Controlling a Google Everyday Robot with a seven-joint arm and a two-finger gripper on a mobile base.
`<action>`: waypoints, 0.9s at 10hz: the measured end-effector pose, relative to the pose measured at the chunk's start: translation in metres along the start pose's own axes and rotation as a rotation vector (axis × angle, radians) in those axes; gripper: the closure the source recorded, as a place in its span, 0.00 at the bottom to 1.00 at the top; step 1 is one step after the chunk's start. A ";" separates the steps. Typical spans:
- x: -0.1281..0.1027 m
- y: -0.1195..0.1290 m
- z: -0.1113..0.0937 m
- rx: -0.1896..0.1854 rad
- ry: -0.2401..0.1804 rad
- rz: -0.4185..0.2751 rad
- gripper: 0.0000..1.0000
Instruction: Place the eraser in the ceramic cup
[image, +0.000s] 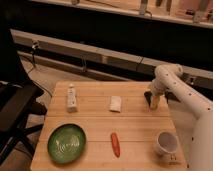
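Observation:
My gripper (153, 101) hangs from the white arm (172, 82) and is low over the right edge of the wooden table (95, 132), at its far right part. A small dark shape (147, 94) sits at the gripper's left side; I cannot tell whether it is the black eraser or part of the gripper. No eraser shows anywhere else on the table. The ceramic cup (165, 142), whitish with a greyer inside, stands upright at the near right corner, well in front of the gripper.
A white rectangular block (115, 103) lies mid-table, left of the gripper. An orange carrot-like piece (115, 144) lies near the front. A green plate (66, 142) sits front left, a white bottle-like object (72, 97) back left. A dark chair (15, 107) stands left of the table.

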 end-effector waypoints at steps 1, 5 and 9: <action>0.001 -0.003 0.007 -0.008 0.000 0.028 0.20; 0.010 -0.008 0.028 -0.051 0.014 0.092 0.20; 0.027 -0.008 0.037 -0.079 0.009 0.155 0.20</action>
